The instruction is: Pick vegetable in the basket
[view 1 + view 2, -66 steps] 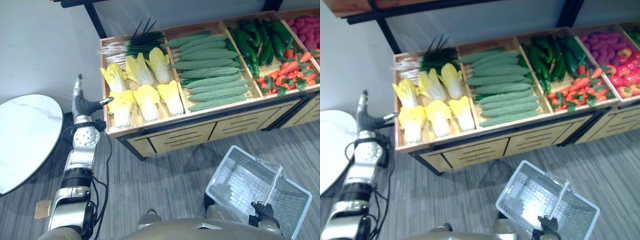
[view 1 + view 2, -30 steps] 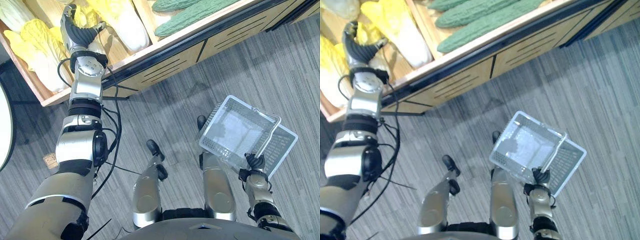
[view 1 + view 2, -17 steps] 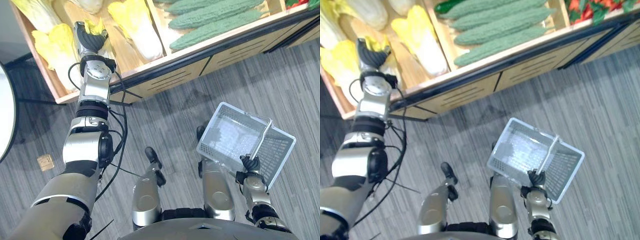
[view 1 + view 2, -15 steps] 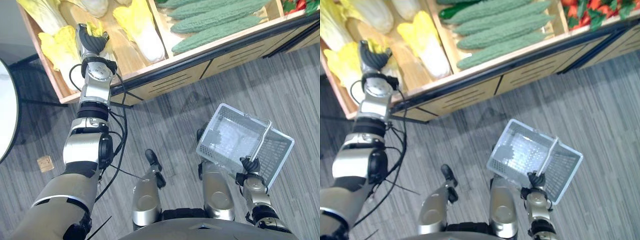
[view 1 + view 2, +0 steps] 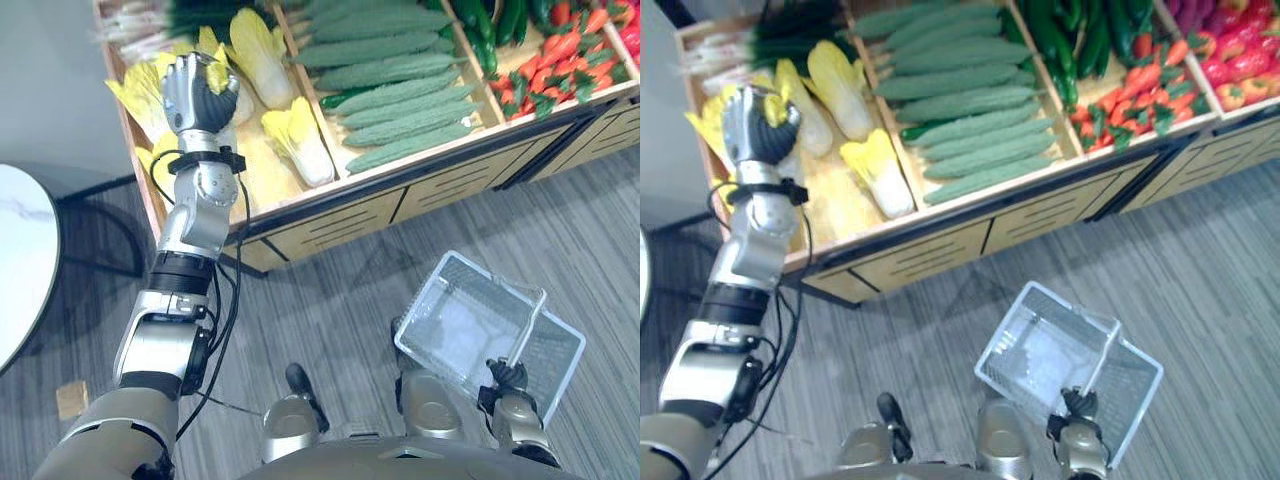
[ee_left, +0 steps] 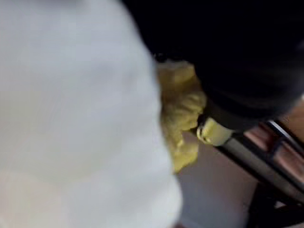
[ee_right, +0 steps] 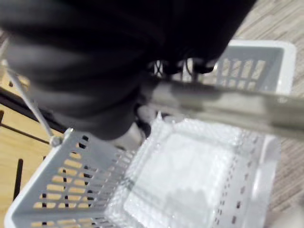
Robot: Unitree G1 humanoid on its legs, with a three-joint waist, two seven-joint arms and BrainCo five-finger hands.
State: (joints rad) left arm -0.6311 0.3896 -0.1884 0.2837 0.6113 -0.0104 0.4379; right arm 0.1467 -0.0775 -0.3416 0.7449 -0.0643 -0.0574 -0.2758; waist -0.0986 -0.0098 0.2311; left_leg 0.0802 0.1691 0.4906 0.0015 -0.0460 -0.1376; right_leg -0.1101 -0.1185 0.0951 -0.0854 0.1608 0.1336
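Left hand (image 5: 198, 92): had closed round a cabbage (image 6: 71, 123) since a moment before
Cabbage: inside its grip
Right hand (image 5: 507, 376): clutched basket (image 5: 452, 262) handle

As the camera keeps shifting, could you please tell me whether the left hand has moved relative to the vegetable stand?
Yes. The left hand was outside the stand's left wall; now it is over the cabbage compartment, close to a cabbage.

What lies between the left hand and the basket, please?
In the left eye view, from left hand to basket: a loose cabbage, the stand's drawer front, then bare floor.
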